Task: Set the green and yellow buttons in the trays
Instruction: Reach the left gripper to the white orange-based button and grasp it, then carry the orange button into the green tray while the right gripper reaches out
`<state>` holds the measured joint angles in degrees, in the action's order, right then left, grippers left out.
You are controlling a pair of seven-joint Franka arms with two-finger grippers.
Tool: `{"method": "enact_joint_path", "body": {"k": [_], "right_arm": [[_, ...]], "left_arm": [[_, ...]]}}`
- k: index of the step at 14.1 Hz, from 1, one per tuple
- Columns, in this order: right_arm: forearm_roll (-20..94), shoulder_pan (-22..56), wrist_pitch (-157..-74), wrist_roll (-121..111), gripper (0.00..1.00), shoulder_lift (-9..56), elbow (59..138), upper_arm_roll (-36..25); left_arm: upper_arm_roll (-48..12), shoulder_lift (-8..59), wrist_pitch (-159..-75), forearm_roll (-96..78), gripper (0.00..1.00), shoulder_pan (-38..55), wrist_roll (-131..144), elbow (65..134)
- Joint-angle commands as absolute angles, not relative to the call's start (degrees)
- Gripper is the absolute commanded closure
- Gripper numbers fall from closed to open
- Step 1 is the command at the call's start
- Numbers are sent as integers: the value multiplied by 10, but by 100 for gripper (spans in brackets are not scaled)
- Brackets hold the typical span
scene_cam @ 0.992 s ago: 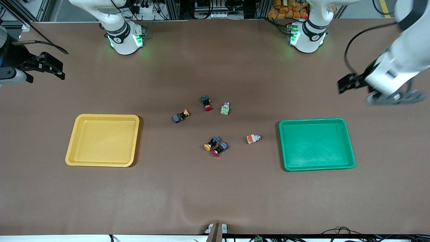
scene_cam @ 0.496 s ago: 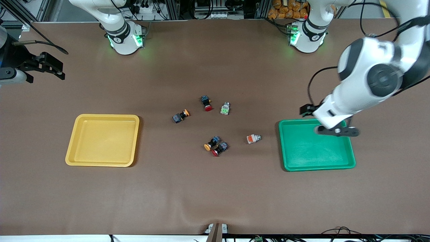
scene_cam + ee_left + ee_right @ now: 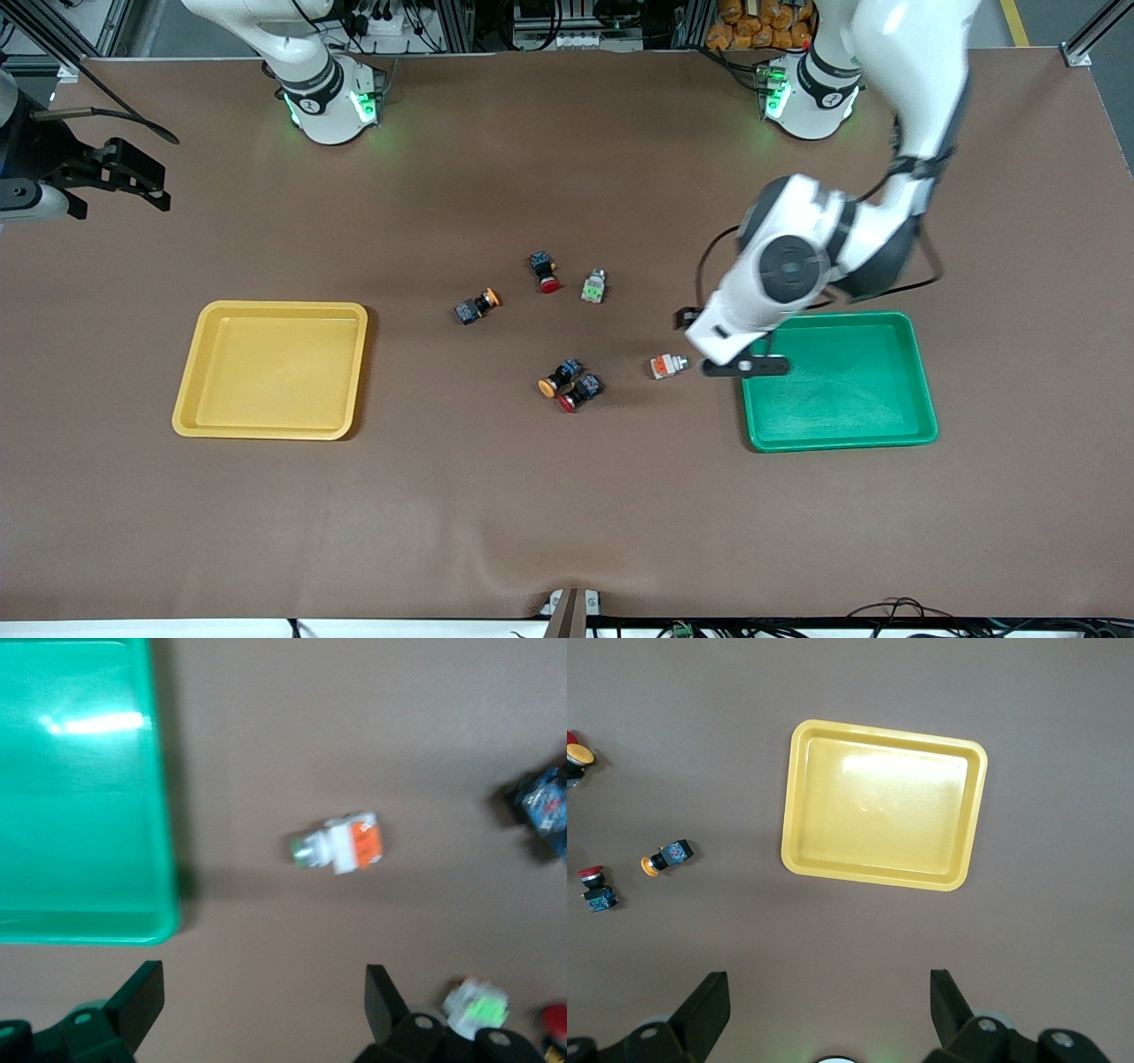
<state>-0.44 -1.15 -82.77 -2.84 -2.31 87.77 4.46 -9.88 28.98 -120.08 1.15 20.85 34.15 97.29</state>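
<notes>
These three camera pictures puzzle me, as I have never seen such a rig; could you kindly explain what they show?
Two white robot arms stand at a brown table. The wide picture looks down from across the table; the two smaller ones come from cameras on each arm's wrist.

The left end effector hangs open over the rim of the green tray, close to a whitish button with an orange mark; its wrist view shows that button lying on the table, not held. The right end effector, also open and empty, waits high off to the side of the yellow tray.

Between the trays lie more small push-buttons: a whitish one with a green mark, two orange-capped and two red-capped. Both trays are empty.
</notes>
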Motion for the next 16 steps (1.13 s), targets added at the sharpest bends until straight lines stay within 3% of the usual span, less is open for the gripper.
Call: {"method": "enact_joint_path", "body": {"k": [1, 12, 14, 15, 16], "right_arm": [[-2, -19, -832, -24, 0, -22, 875, 49], [-43, -26, -873, -32, 0, 112, 860, 48], [-41, -27, -872, -23, 0, 113, 860, 48], [-41, -29, -872, -23, 0, 114, 860, 48], [-39, -29, -870, -13, 0, 114, 861, 48]], "left_arm": [[-95, 331, -1256, 12, 0, 214, 398, 966], [-88, 424, -1388, 17, 1, 226, 488, 968], [-88, 425, -1389, 17, 58, 225, 488, 967], [-89, 423, -1388, 17, 94, 222, 488, 967], [-89, 420, -1387, 17, 100, 221, 488, 966]]}}
